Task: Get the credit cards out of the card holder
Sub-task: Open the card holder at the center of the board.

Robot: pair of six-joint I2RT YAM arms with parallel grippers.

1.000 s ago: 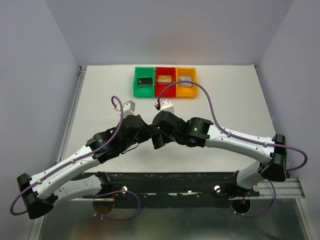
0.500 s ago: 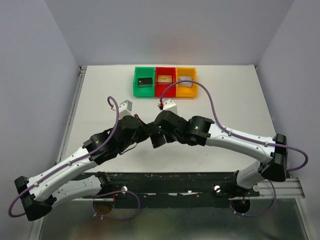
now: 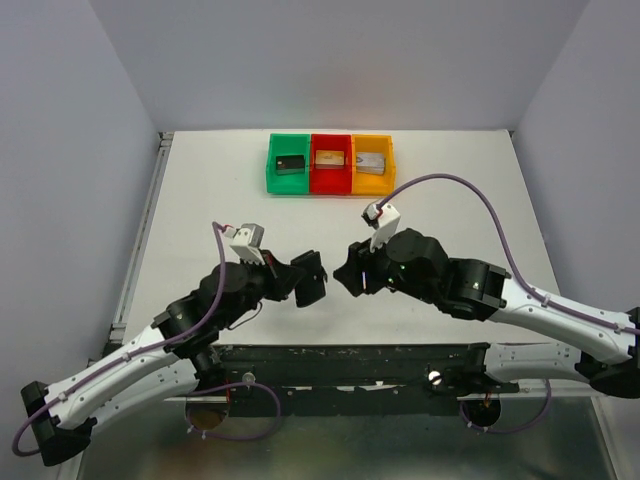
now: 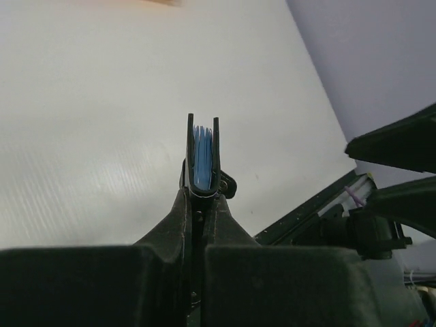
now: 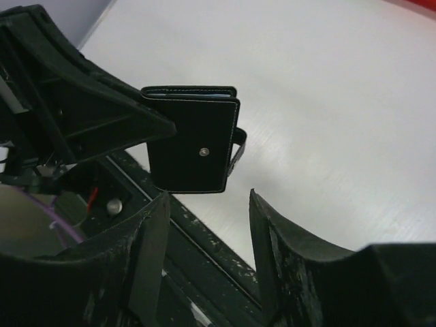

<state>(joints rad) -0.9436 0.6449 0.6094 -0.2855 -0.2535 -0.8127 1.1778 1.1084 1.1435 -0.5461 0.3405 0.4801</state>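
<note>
We are holding the card holder [image 3: 310, 283] up off the bench [image 3: 200, 200], well to the near side of the row of bins [image 3: 330, 185] and roughly in line with its green end. The left gripper [image 4: 202, 204] is clenching on the card holder's left side edge, so it is standing on end with its two black covers lying close together and blue inner layers showing between them. The right gripper [image 5: 208, 204] is hanging released with nothing between its fingers, also well to the near side of the bins, towards their yellow end, and it is not touching the card holder. We are seeing no credit cards lying on the bench, and we cannot tell any apart inside the fold. So we are judging the task as barely begun: the card holder is lifted and presented, and every card is left to be drawn out.
</note>
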